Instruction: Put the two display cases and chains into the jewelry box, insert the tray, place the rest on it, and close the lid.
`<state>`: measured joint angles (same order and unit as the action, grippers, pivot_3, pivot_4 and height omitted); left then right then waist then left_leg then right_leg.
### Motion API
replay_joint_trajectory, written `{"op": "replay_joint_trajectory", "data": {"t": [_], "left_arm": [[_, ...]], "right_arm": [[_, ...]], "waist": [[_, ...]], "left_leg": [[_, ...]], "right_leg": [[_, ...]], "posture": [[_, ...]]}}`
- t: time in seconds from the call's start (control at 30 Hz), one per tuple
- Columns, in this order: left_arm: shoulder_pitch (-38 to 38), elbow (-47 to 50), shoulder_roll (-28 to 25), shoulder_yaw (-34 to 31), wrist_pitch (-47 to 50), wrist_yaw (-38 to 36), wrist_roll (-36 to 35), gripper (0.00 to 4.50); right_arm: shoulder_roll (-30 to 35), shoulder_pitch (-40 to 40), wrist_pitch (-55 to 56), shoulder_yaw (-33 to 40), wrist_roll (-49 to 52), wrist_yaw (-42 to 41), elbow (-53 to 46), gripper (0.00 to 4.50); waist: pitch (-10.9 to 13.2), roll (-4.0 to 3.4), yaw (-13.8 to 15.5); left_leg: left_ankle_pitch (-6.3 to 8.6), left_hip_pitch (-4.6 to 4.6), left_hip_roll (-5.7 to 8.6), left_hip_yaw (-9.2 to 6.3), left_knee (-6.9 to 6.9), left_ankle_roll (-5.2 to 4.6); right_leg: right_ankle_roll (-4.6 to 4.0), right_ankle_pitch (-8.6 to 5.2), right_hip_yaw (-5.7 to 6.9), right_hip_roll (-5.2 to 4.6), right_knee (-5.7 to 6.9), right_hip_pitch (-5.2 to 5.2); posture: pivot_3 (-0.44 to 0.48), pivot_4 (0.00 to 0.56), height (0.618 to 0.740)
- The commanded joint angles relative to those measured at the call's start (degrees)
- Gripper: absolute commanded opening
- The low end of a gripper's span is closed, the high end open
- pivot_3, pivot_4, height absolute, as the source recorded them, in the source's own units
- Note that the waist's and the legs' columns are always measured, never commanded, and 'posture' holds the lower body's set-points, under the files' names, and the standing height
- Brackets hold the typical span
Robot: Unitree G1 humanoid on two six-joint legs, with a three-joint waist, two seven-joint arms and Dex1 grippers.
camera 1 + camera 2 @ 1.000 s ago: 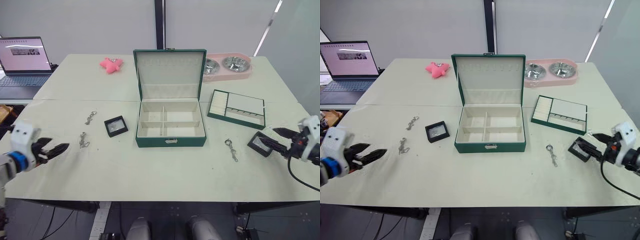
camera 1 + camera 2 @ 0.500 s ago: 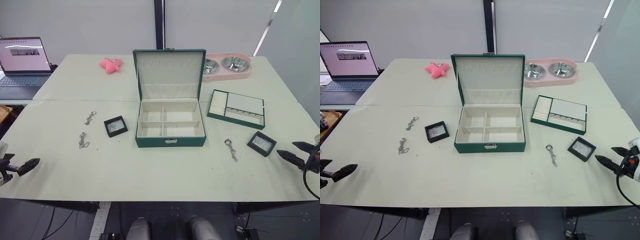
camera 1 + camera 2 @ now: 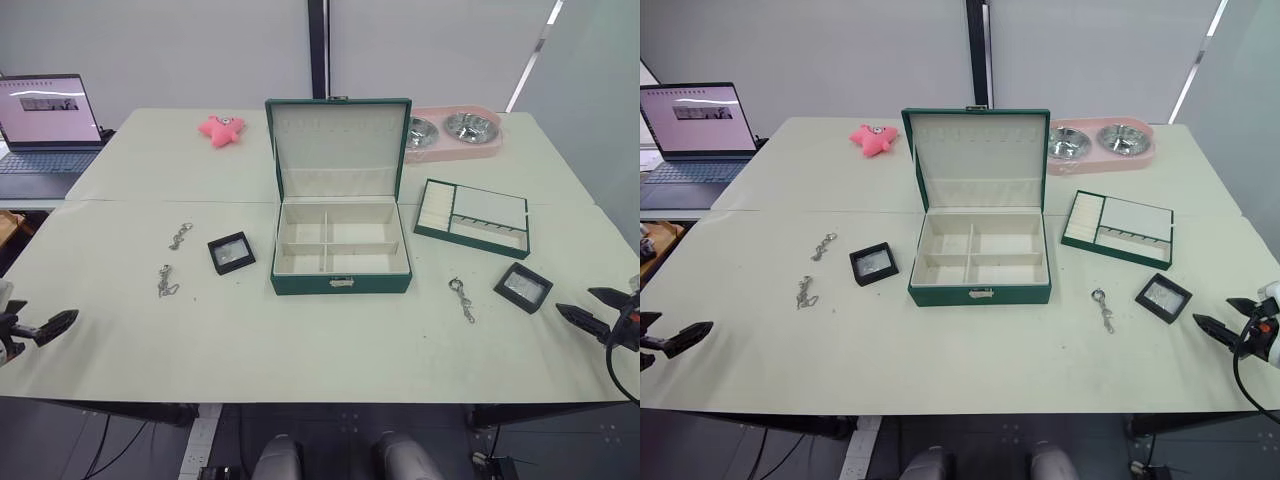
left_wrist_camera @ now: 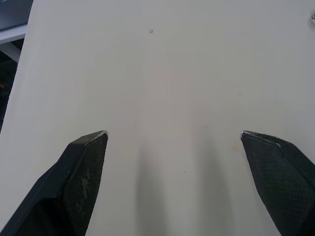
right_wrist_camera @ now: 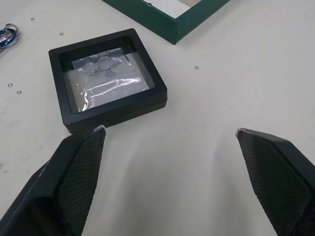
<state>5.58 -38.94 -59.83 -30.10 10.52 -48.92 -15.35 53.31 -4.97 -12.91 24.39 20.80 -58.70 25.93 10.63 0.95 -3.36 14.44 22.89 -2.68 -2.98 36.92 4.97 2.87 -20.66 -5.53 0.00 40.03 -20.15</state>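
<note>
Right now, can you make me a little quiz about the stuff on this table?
1. True or false: the jewelry box has its lid standing open.
2. How many silver chains lie on the table? A) one B) three C) five
3. Which gripper has a display case just ahead of its open fingers?

Key: 1. True. 2. B: two left of the box, one to its right. 3. The right gripper.

Left gripper (image 3: 50,326) sits low at the robot's far left, its two black fingers (image 4: 81,172) spread wide with nothing between them. Right gripper (image 3: 590,305) sits low at the far right, fingers (image 5: 78,167) likewise splayed and empty.
</note>
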Motion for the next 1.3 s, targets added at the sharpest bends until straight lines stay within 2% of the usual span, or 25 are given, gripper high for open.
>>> {"op": "replay_joint_trajectory", "data": {"t": [0.03,0.2,0.27,0.37,0.53,0.67,0.8,0.97,1.1,1.3], "left_arm": [[0.8,-0.3,-0.3,0.0,-1.2,0.1,-0.1,4.47],[1.2,2.1,0.3,0.6,-1.0,-0.8,-0.7,4.47],[1.0,5.7,1.1,0.8,0.3,-3.2,-2.4,4.47],[3.8,16.4,3.5,5.2,4.7,-6.1,-4.8,4.47],[9.9,24.5,5.8,13.1,9.4,-7.2,-4.1,4.47],[16.5,25.1,7.3,18.0,10.3,-7.2,-2.8,4.47],[19.8,23.3,8.2,18.3,11.0,-4.8,-2.2,4.47],[19.2,23.6,10.7,13.5,12.5,2.2,-3.4,4.47],[12.6,30.6,16.9,7.1,14.5,14.2,-3.3,4.47],[6.4,39.1,24.8,3.6,17.1,26.4,-2.6,4.47]], "right_arm": [[0.5,0.0,0.6,0.7,0.3,-0.4,-1.0,4.5],[0.1,-0.4,-2.3,1.0,3.1,-1.5,-6.6,4.5],[-0.4,-1.3,-4.9,0.5,5.2,-1.7,-11.8,4.5],[-2.8,-7.5,-12.6,-4.9,11.5,-1.3,-25.7,4.5],[-8.1,-15.7,-19.7,-13.7,15.2,0.8,-37.2,4.5],[-13.9,-22.3,-21.4,-19.1,16.2,2.7,-39.9,4.5],[-18.3,-26.4,-20.8,-23.8,13.9,3.9,-39.9,4.5],[-21.3,-29.2,-21.3,-26.1,14.2,4.5,-40.2,4.5],[-23.4,-30.6,-21.5,-29.8,12.6,4.8,-40.4,4.5],[-25.0,-32.5,-19.8,-33.2,9.4,3.6,-37.3,4.5]], "waist": [[0.0,0.0,0.0],[0.0,-0.01,0.0],[0.0,-0.01,0.0],[0.0,-0.01,-0.1],[0.0,0.02,0.1],[0.0,0.03,0.1],[0.0,0.03,-0.1],[0.0,0.03,-0.1],[0.0,0.03,-0.2],[0.0,0.08,0.1]], "left_leg": [[0.0,0.0,0.0,0.0,0.0,0.0],[0.0,0.0,0.0,0.0,0.01,0.0],[0.0,0.0,-0.01,-0.01,0.01,0.0],[0.0,0.0,-0.02,-0.02,0.04,0.01],[-0.02,0.02,-0.03,-0.17,0.11,0.03],[-0.01,0.13,-0.01,-0.15,0.11,0.02],[-0.01,0.12,-0.02,-0.16,0.12,0.02],[-0.01,0.13,-0.04,-0.14,0.12,0.02],[-0.01,0.09,-0.05,-0.16,0.13,0.01],[-0.02,0.11,-0.05,-0.27,0.2,0.02]], "right_leg": [[0.0,0.0,0.0,0.0,0.01,0.0],[0.0,0.0,0.0,0.0,0.02,0.0],[0.0,0.0,0.0,0.01,0.03,0.0],[0.0,0.0,0.0,0.01,0.11,0.01],[0.0,0.0,0.07,0.1,0.3,-0.01],[0.0,0.0,0.07,0.07,0.17,-0.07],[0.0,0.0,0.08,0.07,0.17,-0.1],[0.0,0.0,0.05,0.05,0.21,-0.16],[0.0,0.0,0.06,0.02,0.28,-0.16],[-0.01,0.0,0.14,-0.01,0.39,-0.17]], "posture": [[0.0,0.15,0.74],[0.0,0.15,0.74],[0.0,0.15,0.74],[0.0,0.15,0.74],[0.0,0.15,0.74],[0.0,0.15,0.74],[0.0,0.15,0.74],[0.0,0.15,0.74],[0.0,0.15,0.74],[0.0,0.15,0.74]]}}
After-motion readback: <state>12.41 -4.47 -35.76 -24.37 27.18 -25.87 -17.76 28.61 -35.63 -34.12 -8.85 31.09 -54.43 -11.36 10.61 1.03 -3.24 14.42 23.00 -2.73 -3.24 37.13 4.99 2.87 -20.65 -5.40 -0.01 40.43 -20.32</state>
